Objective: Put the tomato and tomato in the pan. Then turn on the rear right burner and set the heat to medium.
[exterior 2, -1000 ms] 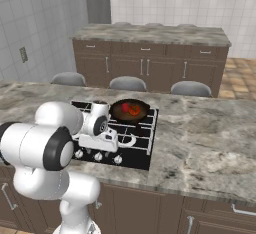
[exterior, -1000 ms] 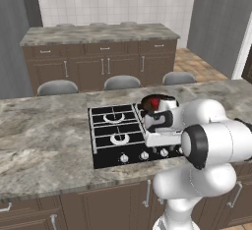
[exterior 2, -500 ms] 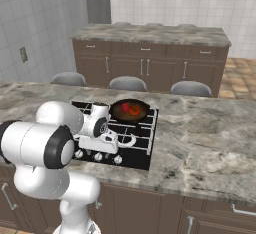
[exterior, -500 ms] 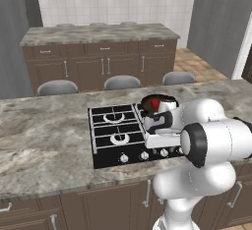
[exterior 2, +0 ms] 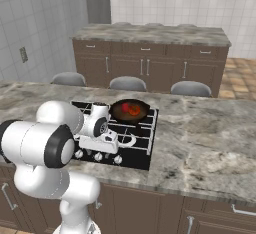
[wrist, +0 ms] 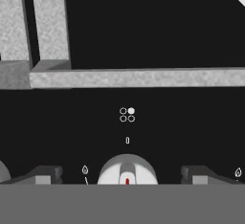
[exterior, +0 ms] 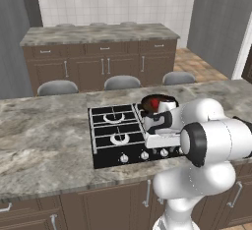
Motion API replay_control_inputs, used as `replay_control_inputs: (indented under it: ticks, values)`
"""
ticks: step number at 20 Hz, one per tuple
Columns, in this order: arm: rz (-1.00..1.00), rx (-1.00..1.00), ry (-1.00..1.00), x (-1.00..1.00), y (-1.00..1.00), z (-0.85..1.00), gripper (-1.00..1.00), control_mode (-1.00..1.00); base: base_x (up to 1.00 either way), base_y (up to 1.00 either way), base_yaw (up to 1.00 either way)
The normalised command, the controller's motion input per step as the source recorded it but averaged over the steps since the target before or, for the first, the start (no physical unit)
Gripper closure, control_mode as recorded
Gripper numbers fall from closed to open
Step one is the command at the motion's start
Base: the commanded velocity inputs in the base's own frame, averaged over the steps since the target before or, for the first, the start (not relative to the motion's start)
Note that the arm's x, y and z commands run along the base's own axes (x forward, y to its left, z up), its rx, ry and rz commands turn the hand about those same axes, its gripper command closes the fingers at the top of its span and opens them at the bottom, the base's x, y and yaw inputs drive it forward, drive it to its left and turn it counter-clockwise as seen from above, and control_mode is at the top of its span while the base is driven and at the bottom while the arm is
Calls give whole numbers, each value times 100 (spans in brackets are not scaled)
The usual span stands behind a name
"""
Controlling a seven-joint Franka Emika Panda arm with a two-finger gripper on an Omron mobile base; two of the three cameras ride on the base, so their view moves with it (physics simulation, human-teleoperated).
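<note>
The pan sits on the rear right burner of the black stove. The two tomatoes lie close together inside the pan. My hand hangs low over the knob row at the stove's front right. In the hand view my gripper is open, with a round silver knob with a red mark between its two dark fingertips. Neither tip touches the knob. Above the knob are a four-burner symbol and a grey grate bar.
More knobs line the stove's front edge. A marble counter surrounds the stove. Three grey stools stand behind the island, with dark cabinets further back. My white arm covers the stove's right side.
</note>
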Motion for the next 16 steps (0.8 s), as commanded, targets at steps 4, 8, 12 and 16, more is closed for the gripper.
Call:
replay_control_inputs:
  ticks: [4,8,12,16]
  values:
    - [0,0,0,0,0,0,100,-100,0,0,0]
    - [0,0,0,0,0,0,100,-100,0,0,0]
    - [0,0,0,0,0,0,100,-100,0,0,0]
    - [0,0,0,0,0,0,100,-100,0,0,0]
